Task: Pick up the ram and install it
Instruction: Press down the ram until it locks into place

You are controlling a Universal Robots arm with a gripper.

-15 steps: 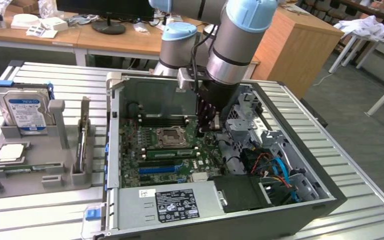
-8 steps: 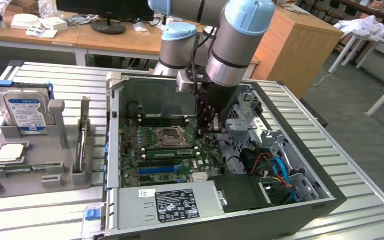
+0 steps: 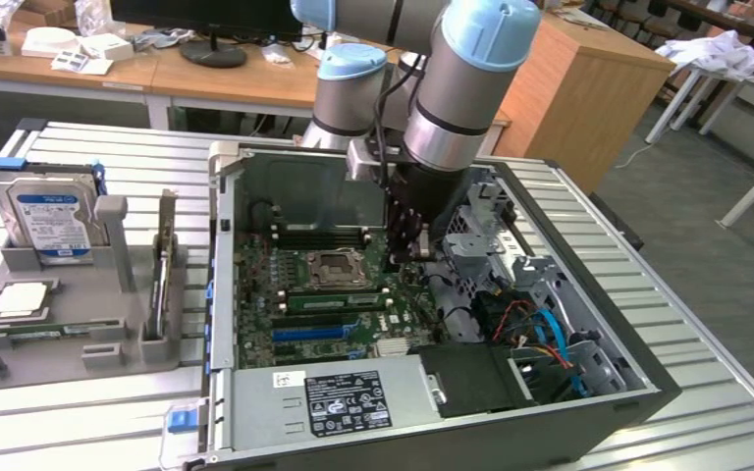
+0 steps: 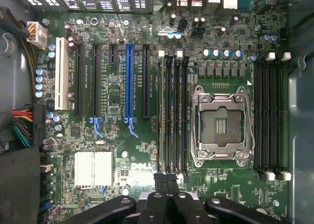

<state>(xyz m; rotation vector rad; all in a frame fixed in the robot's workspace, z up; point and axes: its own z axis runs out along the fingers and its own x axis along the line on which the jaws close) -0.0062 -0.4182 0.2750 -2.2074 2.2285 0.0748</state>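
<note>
Nearest in the exterior view is the grey power box with its black label. It sits at the front of the open computer case. Just past it is the big green board, and on the board is the ram — a long, thin green stick. It looks to be sitting in a slot already, on the near side of the square chip socket. I cannot tell if it is pushed all the way in.

The end effector hangs over the board, at about 1 or 2 o'clock from the ram, close to one end of the slot row. Its two black fingers are pinched tight together, and I see nothing between them. It does not look to be touching the ram.

So the job in hand seems to be pressing the stick home, not carrying it. To do that well, the closed tip should meet the top edge of the stick — not the empty slots beside it. The push should be straight and gentle, so neither end tips up. The little white clips at the slot ends should snap in.

Farther back, at 9 o'clock from the case, a grey tray on the tabletop holds a hard drive.
</note>
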